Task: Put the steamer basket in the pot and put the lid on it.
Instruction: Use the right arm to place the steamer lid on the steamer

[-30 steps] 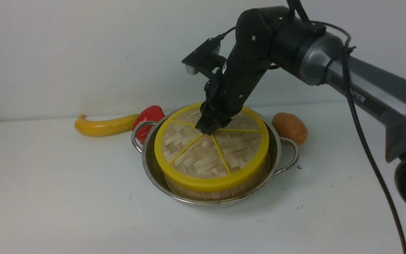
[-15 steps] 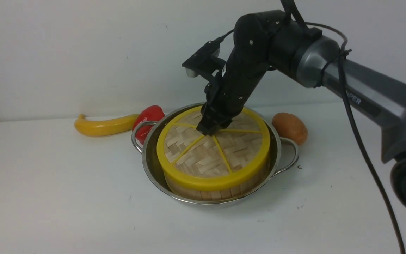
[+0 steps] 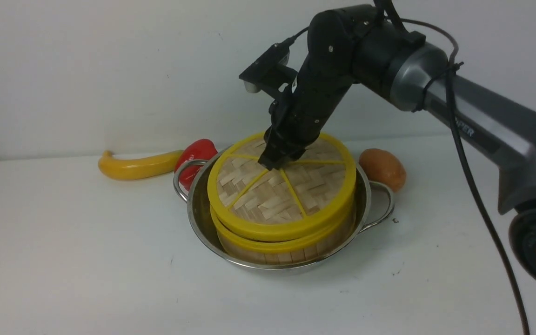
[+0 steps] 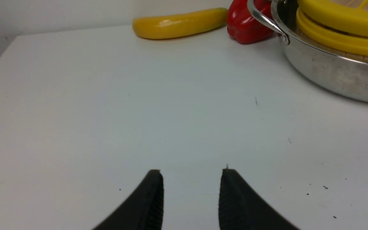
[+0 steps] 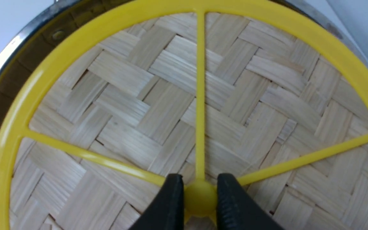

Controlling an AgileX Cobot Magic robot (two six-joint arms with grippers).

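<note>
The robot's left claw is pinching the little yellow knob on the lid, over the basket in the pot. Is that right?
Not quite. It is the right gripper that is pinching the little yellow knob on the lid, over the basket in the pot; the right wrist view shows it. The left gripper is open over the table.

You cannot see inside the steamer basket (image 3: 291, 253), because the lid (image 3: 277, 195) is over its mouth. From the front, the right gripper (image 3: 275, 163) hides the lid's knob. The pot (image 4: 331, 73) runs off the left wrist view's edge and, from the front, hides part of the red pepper (image 3: 198, 150). Only the left gripper (image 4: 191, 179) fingertips show.
</note>
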